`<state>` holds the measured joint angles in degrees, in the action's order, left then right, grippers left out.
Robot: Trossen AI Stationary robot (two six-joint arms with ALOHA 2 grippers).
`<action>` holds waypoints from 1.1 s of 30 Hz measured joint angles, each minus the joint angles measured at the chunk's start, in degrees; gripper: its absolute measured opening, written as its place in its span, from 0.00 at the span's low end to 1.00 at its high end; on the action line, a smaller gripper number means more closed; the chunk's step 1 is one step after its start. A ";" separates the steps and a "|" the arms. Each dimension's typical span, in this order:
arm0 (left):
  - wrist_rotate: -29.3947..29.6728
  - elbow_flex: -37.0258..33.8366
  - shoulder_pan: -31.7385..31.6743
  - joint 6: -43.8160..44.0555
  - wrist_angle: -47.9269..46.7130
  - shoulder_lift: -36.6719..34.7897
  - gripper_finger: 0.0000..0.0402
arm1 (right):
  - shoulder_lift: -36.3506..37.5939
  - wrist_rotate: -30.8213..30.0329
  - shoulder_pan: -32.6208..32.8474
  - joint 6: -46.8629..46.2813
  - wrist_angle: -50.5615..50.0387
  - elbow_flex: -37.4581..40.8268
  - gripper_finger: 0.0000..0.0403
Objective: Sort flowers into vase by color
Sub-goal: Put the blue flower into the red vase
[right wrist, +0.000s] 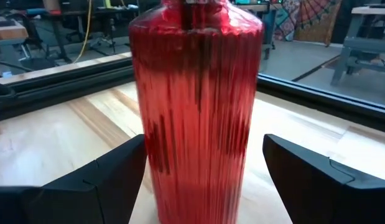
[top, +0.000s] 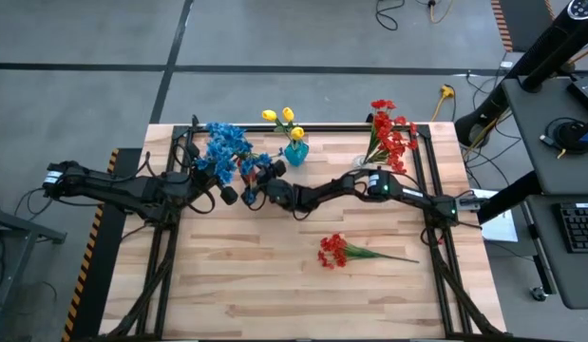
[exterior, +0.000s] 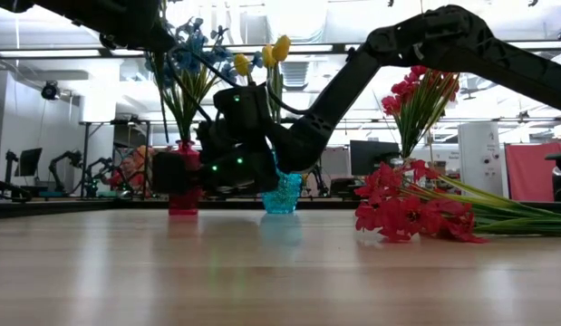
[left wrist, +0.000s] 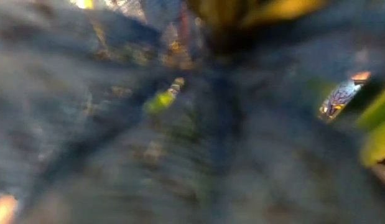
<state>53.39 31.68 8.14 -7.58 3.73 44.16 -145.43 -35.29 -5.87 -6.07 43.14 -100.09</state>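
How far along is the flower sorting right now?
Done: yellow flowers stand in the teal vase, and red flowers stand upright at the back right. In hand: the right gripper is open around the red vase, which holds the blue flowers. Left: the red spray lying on the table.

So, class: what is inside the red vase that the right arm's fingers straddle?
Blue flowers stand in the red vase, their stems rising from its neck. Its ribbed, tinted glass hides the stem ends inside. The right gripper is open around it.
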 joint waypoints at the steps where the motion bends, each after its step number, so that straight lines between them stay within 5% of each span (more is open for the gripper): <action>1: 0.00 0.00 0.00 0.00 0.00 0.00 0.09 | 0.00 0.62 -0.11 -0.02 -0.01 0.00 0.77; 19: 0.00 0.00 0.00 0.64 0.09 0.00 0.09 | 0.00 3.96 -1.03 0.09 -0.47 0.00 0.75; 33: 0.00 0.00 0.01 -0.30 0.02 0.00 0.09 | 0.00 3.87 -1.04 0.09 -0.92 0.00 0.61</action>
<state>53.39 31.68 8.15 -7.88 3.75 44.16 -145.43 -31.42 -6.92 -5.98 42.22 -100.09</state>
